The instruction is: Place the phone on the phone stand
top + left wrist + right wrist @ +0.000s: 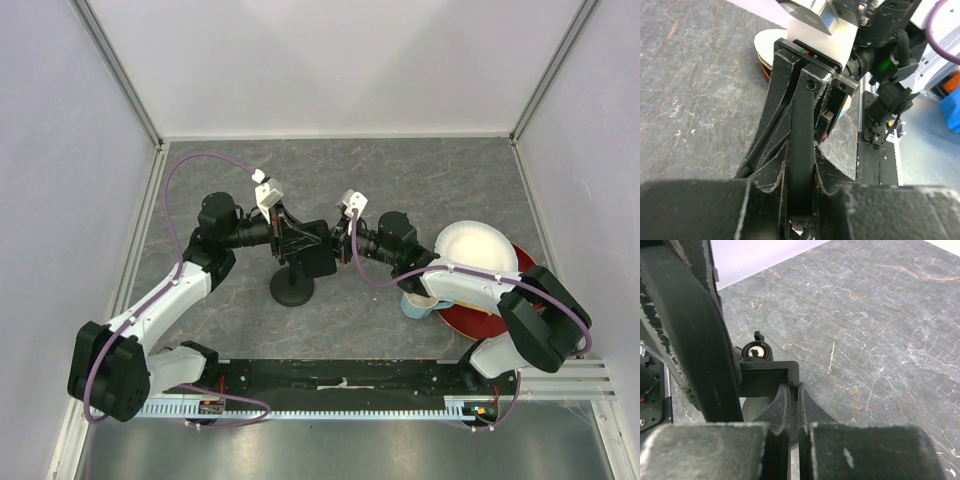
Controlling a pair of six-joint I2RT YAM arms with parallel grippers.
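Note:
The phone stand's round base (292, 291) stands mid-table. The black phone (318, 256) hangs above it, between both grippers. My left gripper (290, 240) is shut on the phone; in the left wrist view my gripper (802, 150) pinches the phone (803, 115) edge-on. My right gripper (338, 240) faces it from the right. In the right wrist view my gripper (792, 387) is shut, with only a sliver between the jaws, on the edge of the stand's clamp head (767, 374), below its ball joint (756, 351). The post shows in the top external view.
A white paper plate (475, 250) lies over a red plate (505, 318) at the right, with a pale mug (420, 306) beside them under the right arm. White walls close the table at the back and sides.

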